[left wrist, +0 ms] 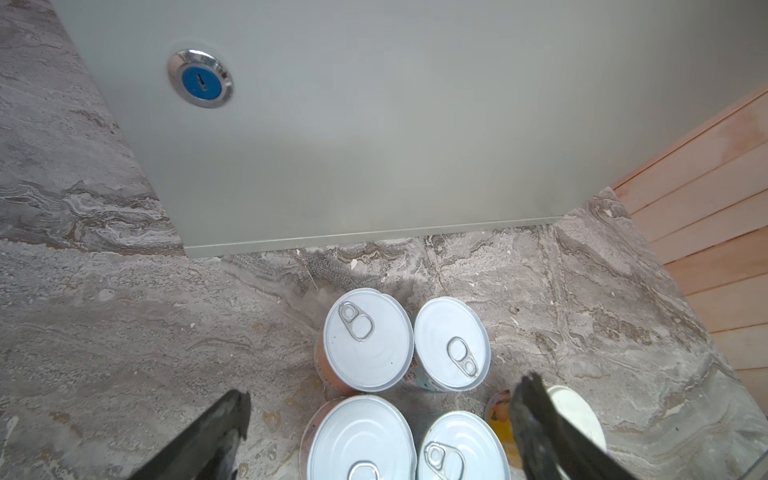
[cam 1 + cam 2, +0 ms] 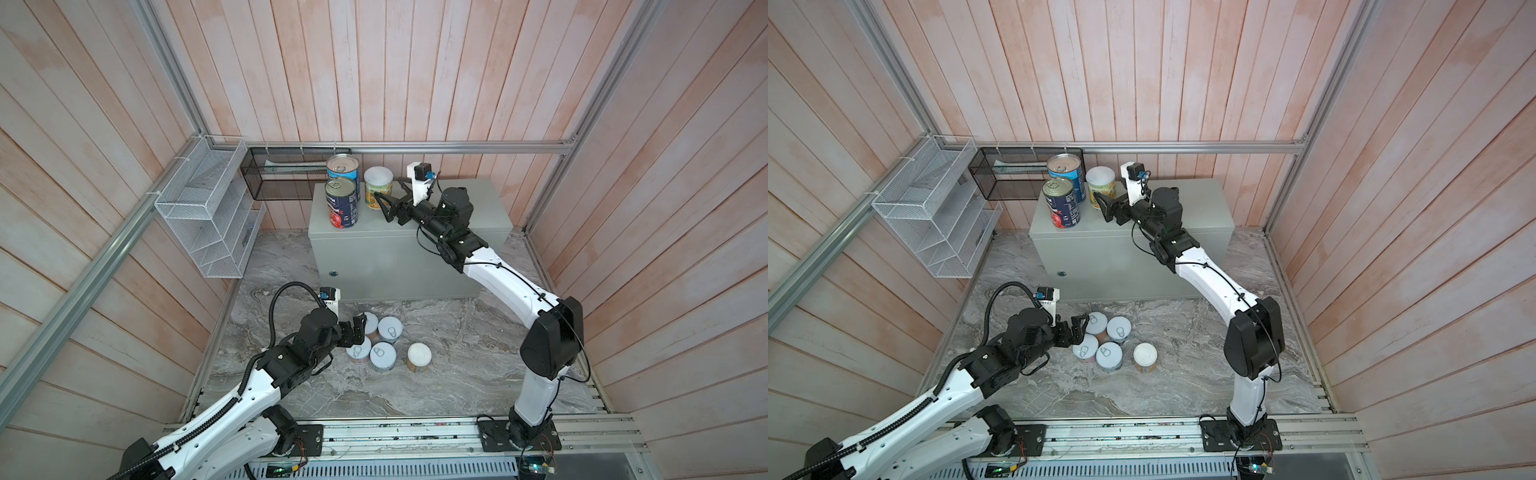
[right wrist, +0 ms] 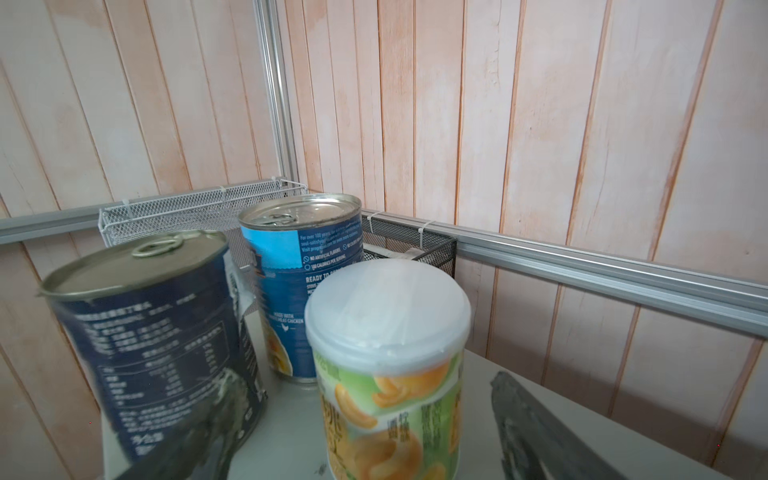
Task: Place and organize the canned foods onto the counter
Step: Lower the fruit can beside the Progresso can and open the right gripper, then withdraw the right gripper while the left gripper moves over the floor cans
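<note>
In both top views the grey table (image 2: 478,199) (image 2: 1204,199) is sitting in the upper middle of the frame w/ 3 cans grouped at its left end. The navy can (image 2: 341,203) is standing at the front, the light-blue can (image 2: 342,166) right behind it, the yellow-green can (image 2: 378,187) just right of those two, all upright. The right pincer (image 2: 382,205) is pointing leftward from the table's middle & is sitting spread, one finger on each side of the yellow-green can. In the right wrist view its fingers (image 3: 536,440) are showing a gap to the can on both sides, so it is pinching nothing. In the lower middle of the frame, on the marble floor (image 2: 457,332), four short cans (image 2: 383,356) are sitting in a tight two-by-two block, pull tabs up, & a white-lidded can (image 2: 419,356) is standing just right of the block, not touching it. The left pincer (image 2: 357,332) is hovering over the block's left side, spread wide & holding nothing. In the left wrist view the short cans are showing btw its fingers (image 1: 199,449), & the table's front w/ its round lock (image 1: 199,79) is showing beyond them.
</note>
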